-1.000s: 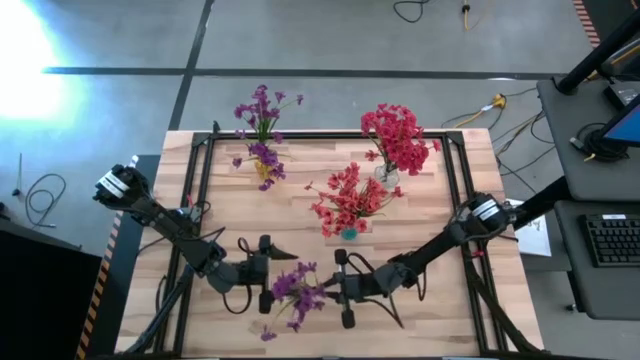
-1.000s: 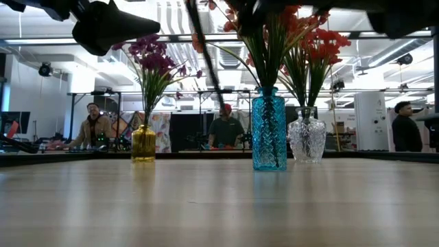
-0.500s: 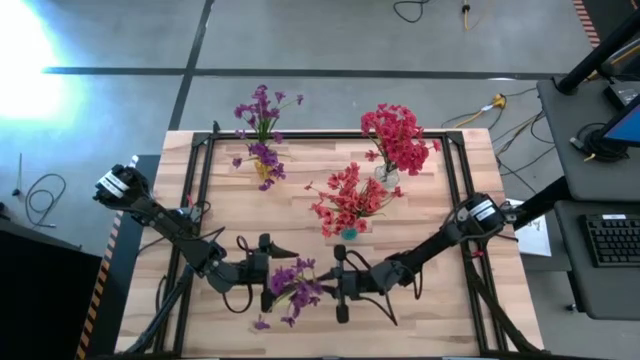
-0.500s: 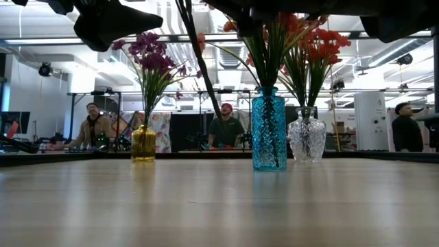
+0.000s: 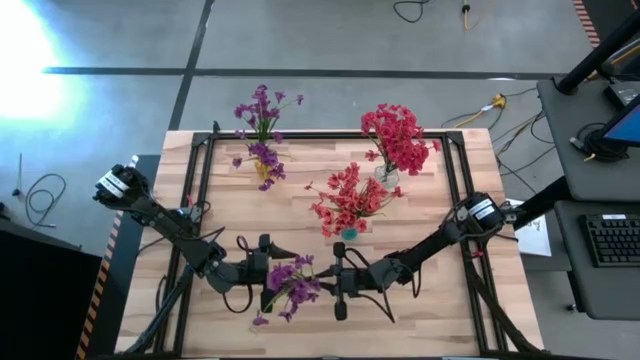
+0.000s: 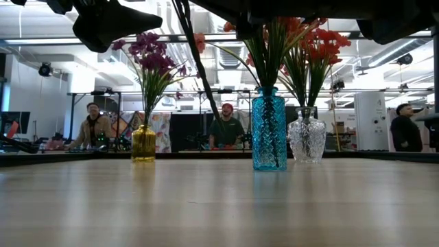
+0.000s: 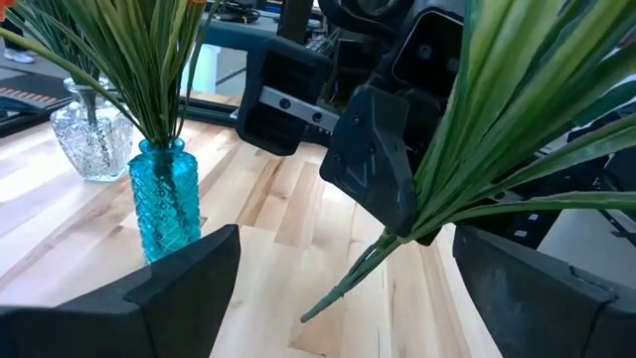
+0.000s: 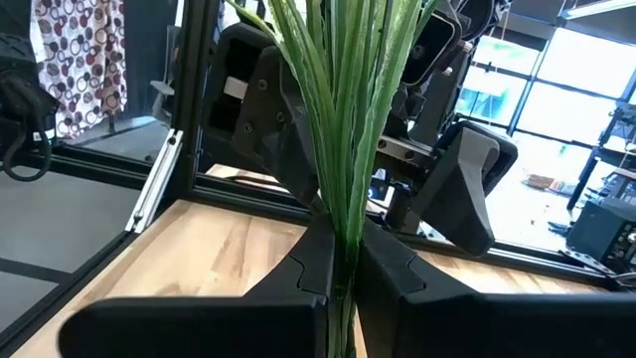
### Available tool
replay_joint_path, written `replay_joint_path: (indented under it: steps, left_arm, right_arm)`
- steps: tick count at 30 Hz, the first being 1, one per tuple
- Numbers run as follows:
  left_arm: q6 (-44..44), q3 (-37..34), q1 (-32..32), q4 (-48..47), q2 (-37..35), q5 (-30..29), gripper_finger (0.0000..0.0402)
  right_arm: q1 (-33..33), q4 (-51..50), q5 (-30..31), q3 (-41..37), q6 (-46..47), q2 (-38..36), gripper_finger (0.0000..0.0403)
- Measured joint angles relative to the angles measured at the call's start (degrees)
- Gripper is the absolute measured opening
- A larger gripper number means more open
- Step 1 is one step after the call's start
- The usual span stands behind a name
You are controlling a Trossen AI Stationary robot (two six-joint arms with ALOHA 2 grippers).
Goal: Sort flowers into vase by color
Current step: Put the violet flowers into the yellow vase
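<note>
My right gripper (image 5: 328, 282) hovers over the near middle of the table, shut on a sprig of purple flowers (image 5: 289, 283). The blossoms reach toward my left gripper (image 5: 275, 273). That gripper is open, one finger on either side of the sprig's green leaves (image 7: 497, 129); I cannot tell if it touches them. Further purple flowers (image 5: 262, 108) stand with their stems in a yellow vase (image 6: 143, 143) at the far left. Red flowers stand in a blue vase (image 6: 268, 129) and in a clear vase (image 6: 306, 139). My right gripper pinches the purple sprig's bundled green stems (image 8: 344, 214) between its two fingers, a little above the stems' lower end (image 7: 323, 301). The fingers come level from the table's right. The sprig is lifted clear of the table, blossoms toward the left gripper.
A black frame (image 5: 452, 190) runs around the wooden tabletop. The three vases stand in the far half. Bare wood (image 6: 219, 206) lies in the near half below both arms. People sit and stand in the room behind the table.
The purple sprig in my right gripper has shifted a little toward my left gripper and the far edge. It stays clear of the table. Neither gripper's fingers have changed.
</note>
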Motion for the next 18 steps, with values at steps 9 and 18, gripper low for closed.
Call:
replay_joint_path:
  steps: [9, 18]
  left_arm:
    - [0.0, 0.0, 0.0, 0.0, 0.0, 0.0, 0.0355]
    - [0.3, 0.0, 0.0, 2.1, 0.0, 0.0, 0.0355]
  right_arm:
    - [0.0, 0.0, 0.0, 0.0, 0.0, 0.0, 0.0018]
    - [-0.6, 0.2, 0.0, 0.0, 0.0, 0.1, 0.0018]
